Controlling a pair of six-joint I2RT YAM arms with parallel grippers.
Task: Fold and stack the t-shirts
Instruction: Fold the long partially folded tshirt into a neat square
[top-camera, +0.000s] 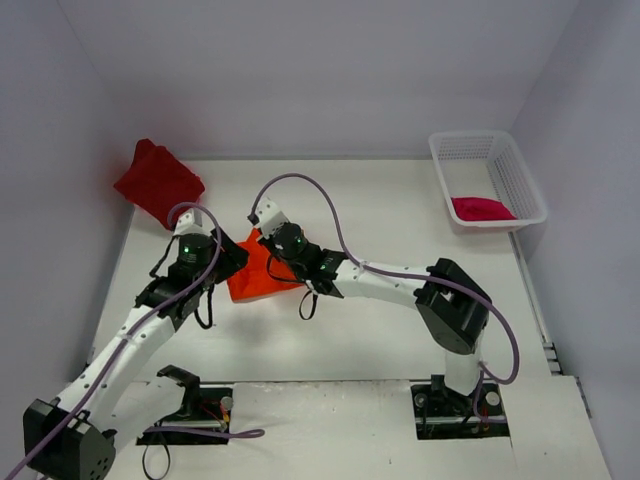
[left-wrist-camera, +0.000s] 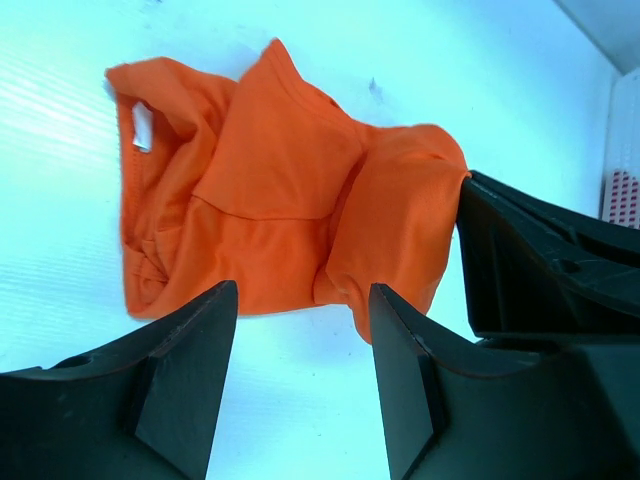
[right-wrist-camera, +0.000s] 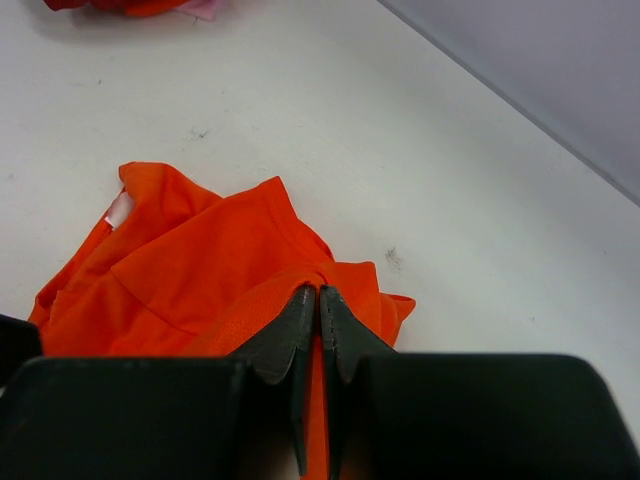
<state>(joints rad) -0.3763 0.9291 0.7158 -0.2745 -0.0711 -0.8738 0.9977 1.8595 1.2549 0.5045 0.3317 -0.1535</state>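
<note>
The bright orange t-shirt (top-camera: 262, 275) lies crumpled on the table between the two arms, its white neck label (left-wrist-camera: 142, 127) showing. My right gripper (right-wrist-camera: 320, 292) is shut on a raised fold of the orange t-shirt (right-wrist-camera: 200, 270) at its far edge (top-camera: 265, 243). My left gripper (left-wrist-camera: 300, 300) stands open at the shirt's left edge (top-camera: 232, 262), with only bare table between its fingers. The dark red t-shirt (top-camera: 157, 182) lies bunched at the far left corner. The crimson-pink t-shirt (top-camera: 482, 208) sits in the basket.
A white mesh basket (top-camera: 520, 180) stands at the far right of the table. Walls close in the table on the left, back and right. The right gripper's black body (left-wrist-camera: 545, 260) sits close beside my left fingers.
</note>
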